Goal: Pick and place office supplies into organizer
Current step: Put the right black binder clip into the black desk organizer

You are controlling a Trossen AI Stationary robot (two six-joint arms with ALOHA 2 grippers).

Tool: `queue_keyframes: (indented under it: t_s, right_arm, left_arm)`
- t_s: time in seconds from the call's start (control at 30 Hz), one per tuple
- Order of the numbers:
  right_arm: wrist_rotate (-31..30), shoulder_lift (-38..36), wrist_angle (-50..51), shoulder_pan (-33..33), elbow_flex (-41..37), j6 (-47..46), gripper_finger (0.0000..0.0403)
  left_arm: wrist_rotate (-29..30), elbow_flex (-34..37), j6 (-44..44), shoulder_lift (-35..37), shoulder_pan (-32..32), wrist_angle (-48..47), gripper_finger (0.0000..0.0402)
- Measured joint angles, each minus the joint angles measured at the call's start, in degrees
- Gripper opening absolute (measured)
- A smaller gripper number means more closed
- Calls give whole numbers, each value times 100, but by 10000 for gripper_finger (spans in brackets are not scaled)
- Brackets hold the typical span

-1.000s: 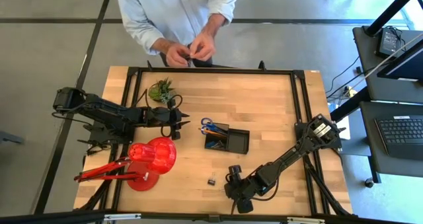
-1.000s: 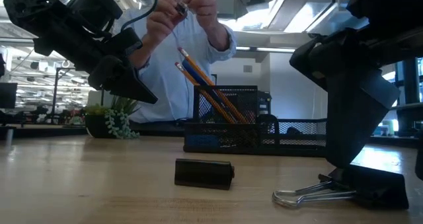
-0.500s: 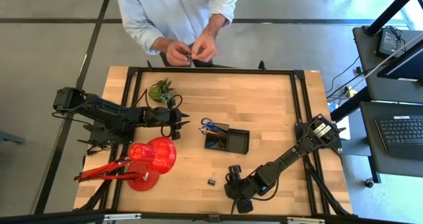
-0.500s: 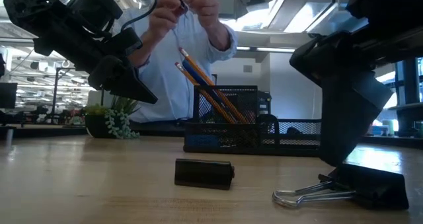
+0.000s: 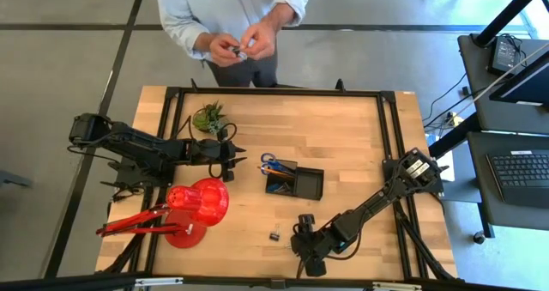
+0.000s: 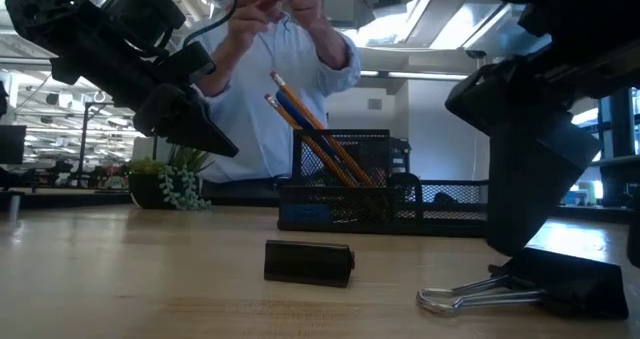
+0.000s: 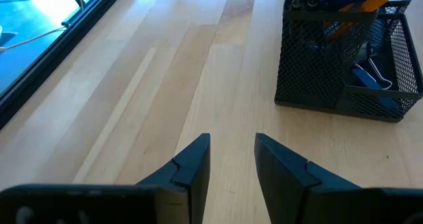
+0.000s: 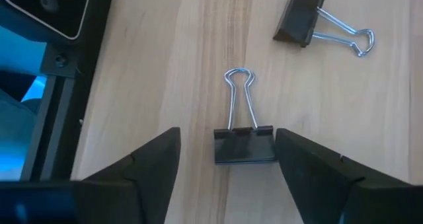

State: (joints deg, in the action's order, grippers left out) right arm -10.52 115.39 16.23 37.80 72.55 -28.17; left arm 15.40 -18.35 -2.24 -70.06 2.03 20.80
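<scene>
The right gripper (image 8: 225,159) is down at the near edge of the bench (image 5: 343,145), its jaws spread wide and released, holding nothing. A black binder clip (image 8: 243,145) lies flat on the wood directly between the two fingers, its black body toward the wrist and its wire handles pointing straight ahead, away from the gripper. So the clip's long axis runs along the gripper's reach, and the jaws would close across the black body's width. I judge a short descent and a squeeze is all the pick needs.

A second clip (image 8: 312,26) lies farther off to one side, at an angle.

Beyond, mid-bench, sits the black mesh organizer (image 5: 296,180), already holding pencils and scissors.

The left gripper (image 5: 238,160) waits near the organizer's far side, jaws released and empty.
</scene>
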Motion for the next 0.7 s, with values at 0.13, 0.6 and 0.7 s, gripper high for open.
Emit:
queue_keyframes:
  t_s: [0.13,0.6,0.7]
  right_arm:
    - [-2,0,4,-2,0,166,243]
    - [-59,-7,242,-2,-1,277,235]
    - [-61,-7,252,-2,-7,272,235]
  left_arm:
    - [0,0,0,0,-1,0,113]
    - [0,0,0,0,0,-1,113]
    - [0,0,0,0,0,-1,113]
